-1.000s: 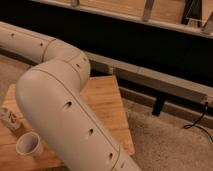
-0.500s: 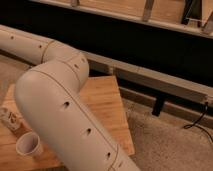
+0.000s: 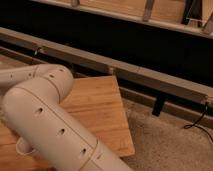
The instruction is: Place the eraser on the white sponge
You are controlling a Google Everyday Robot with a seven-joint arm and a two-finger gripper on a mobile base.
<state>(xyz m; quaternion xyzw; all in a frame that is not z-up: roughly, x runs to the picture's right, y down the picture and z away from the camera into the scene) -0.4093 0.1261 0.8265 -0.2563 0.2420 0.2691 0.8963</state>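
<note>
one pale arm (image 3: pixel 55 125) fills the foreground and blocks much of the wooden table (image 3: pixel 102 102). one white cup (image 3: pixel 22 146) peeks out beside it, its contents hidden. one black cable (image 3: pixel 194 124) trails over the floor (image 3: pixel 165 147). the gripper is out of view, its jaws together. the eraser and sponge cannot be seen.

Rises from the bottom edge as a thick cream arm (image 3: pixel 60 135), bends sharply at the elbow (image 3: pixel 47 92), then runs the forearm (image 3: pixel 17 75) off to the left. Carries the gripper beyond that left edge, out of sight, fingers closed.
</note>
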